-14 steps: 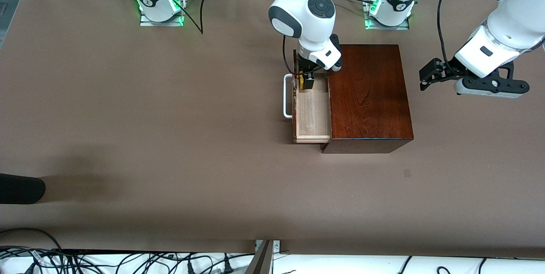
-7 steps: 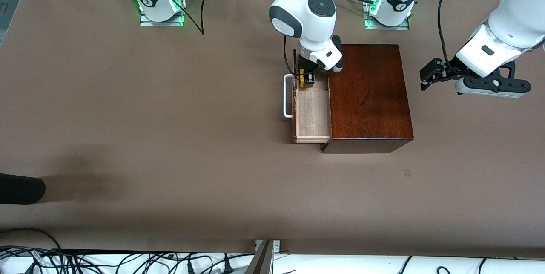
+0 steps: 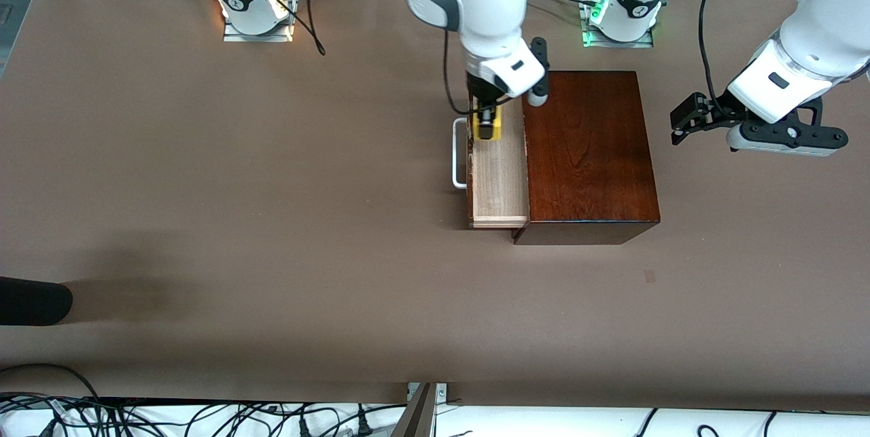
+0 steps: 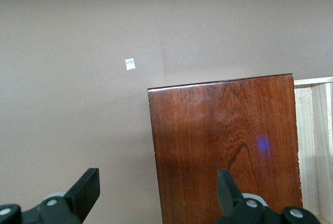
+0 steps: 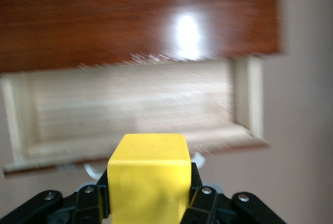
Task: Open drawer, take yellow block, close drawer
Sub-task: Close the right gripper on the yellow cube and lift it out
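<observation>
The dark reddish-brown wooden box stands near the left arm's end of the table. Its drawer is pulled out, pale inside, with the white loop handle on its front. My right gripper is shut on the yellow block and holds it in the air over the drawer's end nearest the robots. In the right wrist view the yellow block sits between the fingers above the empty drawer. My left gripper is open, in the air beside the box, and waits.
A small pale mark lies on the brown table nearer the front camera than the box. A dark object pokes in at the table's edge at the right arm's end. Cables run along the front edge.
My right gripper has risen out of the drawer with the yellow block in it. The left arm has barely moved.
</observation>
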Motion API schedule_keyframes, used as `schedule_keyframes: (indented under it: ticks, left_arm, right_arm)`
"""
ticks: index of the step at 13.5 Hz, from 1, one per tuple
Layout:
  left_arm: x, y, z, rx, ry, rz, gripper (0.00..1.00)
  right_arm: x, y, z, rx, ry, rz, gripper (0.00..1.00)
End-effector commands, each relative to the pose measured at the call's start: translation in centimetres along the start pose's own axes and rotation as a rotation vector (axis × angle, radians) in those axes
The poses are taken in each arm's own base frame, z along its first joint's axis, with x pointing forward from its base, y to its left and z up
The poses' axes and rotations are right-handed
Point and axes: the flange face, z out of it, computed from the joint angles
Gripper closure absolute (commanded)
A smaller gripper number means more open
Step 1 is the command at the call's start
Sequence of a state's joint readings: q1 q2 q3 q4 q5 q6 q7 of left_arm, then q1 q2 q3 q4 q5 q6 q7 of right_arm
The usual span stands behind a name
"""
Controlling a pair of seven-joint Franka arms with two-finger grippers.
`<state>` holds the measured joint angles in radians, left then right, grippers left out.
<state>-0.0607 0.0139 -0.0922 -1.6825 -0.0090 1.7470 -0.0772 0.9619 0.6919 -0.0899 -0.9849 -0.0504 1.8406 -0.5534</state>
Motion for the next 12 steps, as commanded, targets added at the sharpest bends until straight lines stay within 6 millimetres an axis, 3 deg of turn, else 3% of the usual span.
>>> schedule_keyframes:
  ticks: [1,5,7,9,12]
  left_arm:
    - [0.1,0.0,-0.3,0.02,-0.017,0.009,0.0]
    - [-0.1,0.8,-0.5,0.02,-0.025,0.019,0.0]
    - [-0.2,0.9,-0.5,0.022,-0.029,0.022,0.0]
    - [-0.3,0.9,-0.4,0.022,-0.037,0.021,0.0]
    - [-0.3,1.0,-0.5,0.022,-0.035,0.022,0.0]
  right_arm:
    - [-3.6,3.9,-4.7,-0.06,-0.002,0.077,1.0]
    - [-10.1,10.7,-5.9,-0.084,-0.051,0.232,1.0]
    - [-15.5,15.4,-6.1,-0.061,-0.047,0.365,1.0]
    - [-21.2,19.6,-4.2,0.039,-0.005,0.502,1.0]
    - [-30.8,22.9,-1.9,0.136,-0.012,0.675,1.0]
